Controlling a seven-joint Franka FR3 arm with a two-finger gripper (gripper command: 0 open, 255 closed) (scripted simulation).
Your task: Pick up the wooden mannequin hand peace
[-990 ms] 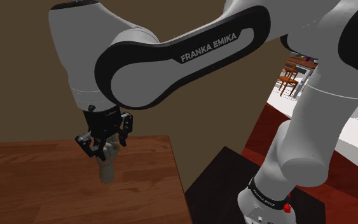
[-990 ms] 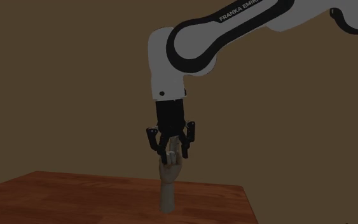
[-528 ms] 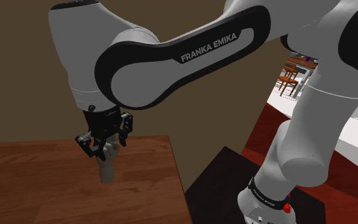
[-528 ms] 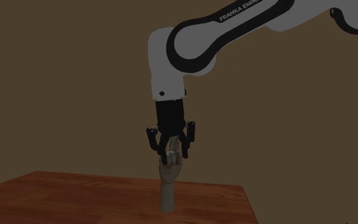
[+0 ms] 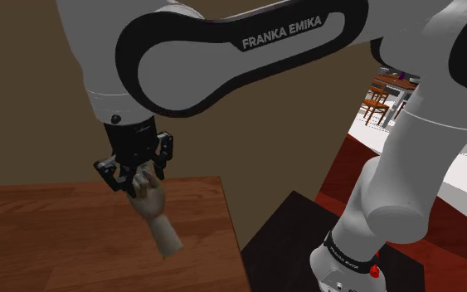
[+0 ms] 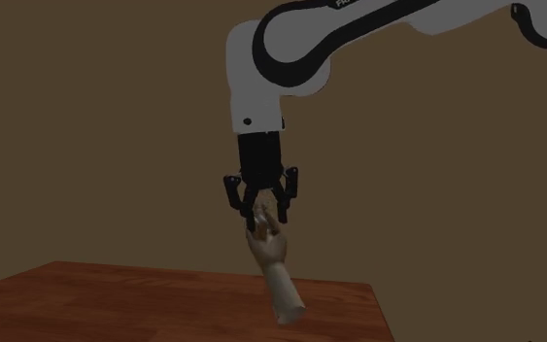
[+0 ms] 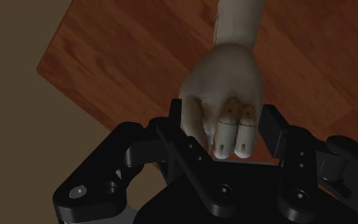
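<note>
The pale wooden mannequin hand [image 5: 158, 217] hangs tilted from my gripper [image 5: 132, 178], which is shut on its finger end. Its wrist end points down towards the shoulder view's right, low over the brown wooden table [image 5: 49, 240]. From the second exterior view the mannequin hand [image 6: 276, 277] slants below the gripper [image 6: 261, 216], above the table [image 6: 116, 301]. Seen from the wrist, the black fingers [image 7: 177, 121] clasp the mannequin hand [image 7: 225, 76] at the knuckles, inside the gripper [image 7: 225, 127], with the table [image 7: 120, 57] beneath.
The table's right edge [image 5: 231, 224] runs close to the hanging hand. Beyond it lie a dark mat [image 5: 281, 232] and red floor [image 5: 439, 249]. My stand [image 5: 343, 265] sits at the lower right. A brown wall rises behind, and chairs [image 5: 377, 99] show through a doorway.
The gripper has risen with the mannequin hand in it. The hand, upright on the table before, now hangs tilted with its wrist end swung out to the right.
</note>
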